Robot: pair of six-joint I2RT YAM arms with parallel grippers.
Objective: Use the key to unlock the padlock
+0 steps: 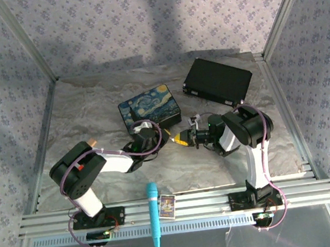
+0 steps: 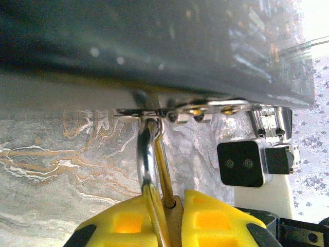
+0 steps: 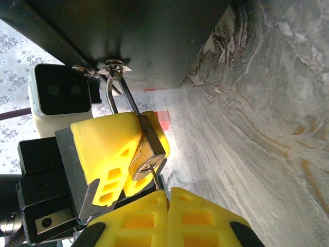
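1. My left tool (image 2: 167, 218) is clamped on the brass body of the padlock (image 3: 148, 154). The padlock hangs by its shackle from the hasp (image 2: 146, 110) of the blue tin (image 1: 149, 107), mid-table.
2. My right tool (image 3: 167, 203) is closed on the key (image 3: 153, 180). Its thin shaft meets the lock's underside and looks seated in the keyhole.
3. Step in hand, as I judge it: the key is in but not yet turned, and the shackle is shut.
4. Next, I should twist my right wrist about the key's axis while my left tool holds the body steady.
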